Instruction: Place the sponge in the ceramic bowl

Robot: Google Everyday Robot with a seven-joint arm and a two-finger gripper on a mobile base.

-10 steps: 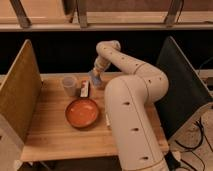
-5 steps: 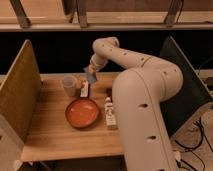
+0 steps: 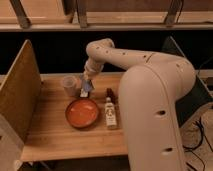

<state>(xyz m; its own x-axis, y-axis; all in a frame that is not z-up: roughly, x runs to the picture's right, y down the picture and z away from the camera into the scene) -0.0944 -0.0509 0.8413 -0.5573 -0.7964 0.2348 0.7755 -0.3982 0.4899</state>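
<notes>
Higher and further left than before, the gripper (image 3: 87, 83) hung at centre frame, jaws clamped on the soft blue sponge (image 3: 88, 88), beside the translucent cup (image 3: 69, 85) and just above the upper rim of the round orange bowl (image 3: 82, 114). Bare wooden tabletop (image 3: 50, 137) lay open at lower left; a labelled bottle (image 3: 110, 116) stood right of the bowl.

Nothing readable anywhere, not even on the bottle's (image 3: 110, 113) white label; the gripper (image 3: 87, 86) hangs beside the cup (image 3: 69, 85).
</notes>
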